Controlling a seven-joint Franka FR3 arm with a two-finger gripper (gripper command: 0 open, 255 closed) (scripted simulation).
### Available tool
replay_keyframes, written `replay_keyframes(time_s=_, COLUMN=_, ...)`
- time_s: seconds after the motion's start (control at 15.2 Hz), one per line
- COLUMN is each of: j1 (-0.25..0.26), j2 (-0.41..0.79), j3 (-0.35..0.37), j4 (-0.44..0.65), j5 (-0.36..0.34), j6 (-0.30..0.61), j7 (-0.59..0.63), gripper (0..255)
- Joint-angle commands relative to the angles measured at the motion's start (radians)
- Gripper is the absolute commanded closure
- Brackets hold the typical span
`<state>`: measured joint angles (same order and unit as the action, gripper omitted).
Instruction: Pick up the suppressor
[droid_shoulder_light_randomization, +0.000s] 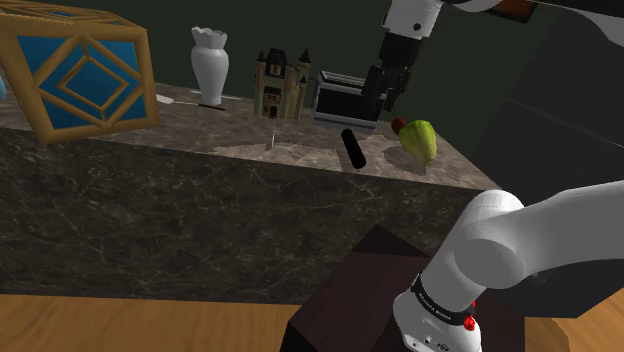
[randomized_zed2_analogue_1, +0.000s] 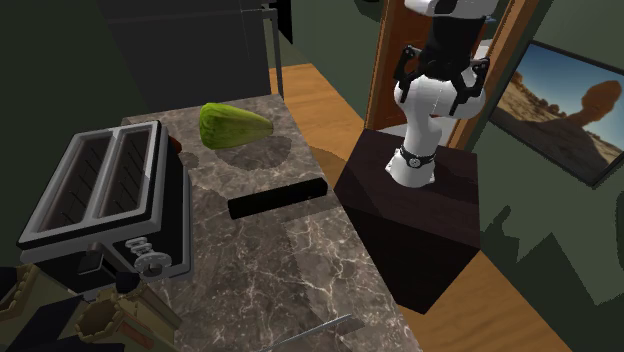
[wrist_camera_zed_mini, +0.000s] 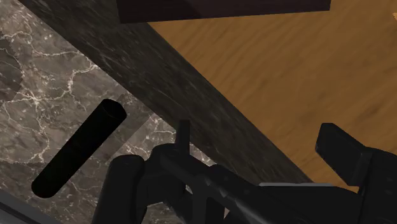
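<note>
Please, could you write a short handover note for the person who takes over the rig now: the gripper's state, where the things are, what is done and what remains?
Gripper: open, holds nothing, hovers high up by the counter's robot-side edge, well away from the toaster.
Black tube: lies flat on the marble counter near its edge, beside the toaster, with the green fruit further along. In the wrist view it lies off to one side of the fingers, not between them.
Done: nothing grasped yet.
Left: bring the fingers over the tube, lower, close across it, lift.
</note>
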<state>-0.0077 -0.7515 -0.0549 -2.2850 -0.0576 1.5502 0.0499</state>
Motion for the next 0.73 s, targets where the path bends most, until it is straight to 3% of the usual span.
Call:
replay_keyframes(time_s=0.0, j1=0.000, j2=0.000, j3=0.000, j4=0.000, j5=0.000, j6=0.000, j7=0.000, gripper=0)
replay_keyframes(time_s=0.66, j1=-0.088, j2=0.217, j3=-0.145, j4=-0.024, j5=0.003, j6=0.273, j7=0.027, gripper=0)
